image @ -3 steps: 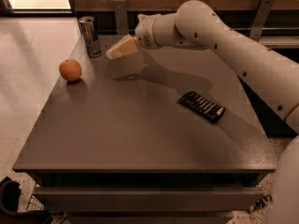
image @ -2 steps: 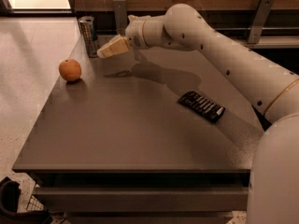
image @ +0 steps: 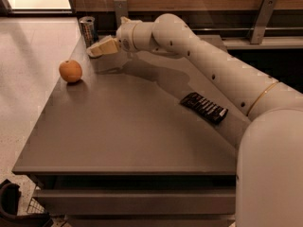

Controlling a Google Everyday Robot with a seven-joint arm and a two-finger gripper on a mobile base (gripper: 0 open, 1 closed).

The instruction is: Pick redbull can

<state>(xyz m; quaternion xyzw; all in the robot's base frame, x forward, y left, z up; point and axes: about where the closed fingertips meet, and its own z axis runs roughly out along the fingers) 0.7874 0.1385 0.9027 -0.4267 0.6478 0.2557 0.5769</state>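
Found can (image: pixel 87 30) upright at the far left corner of table (image: pixel 123 141), close to the back edge. Saw gripper (image: pixel 101 48) just beside it, on the near side and a little to the right, pointing left and slightly down. Gripper stood wide open; could not tell whether it touched can. Seemed to hold nothing. Noted orange (image: pixel 70 71) near the left edge, apart from both can and gripper. Noted dark flat pack (image: pixel 203 107) well apart, toward the right edge.

Judged the step in hand to be the last approach before the grasp. Needed, to do it well, to line gripper up with the middle of can's height rather than its base. Reckoned can, being tall and slim, likely to tip or slide off the corner under a low or sideways nudge. Called for coming in level and slow, straddling can, and closing only once centred. Called also for keeping clear of orange, which would probably roll. Advised lifting straight up after the grip, given how near the edges lay.
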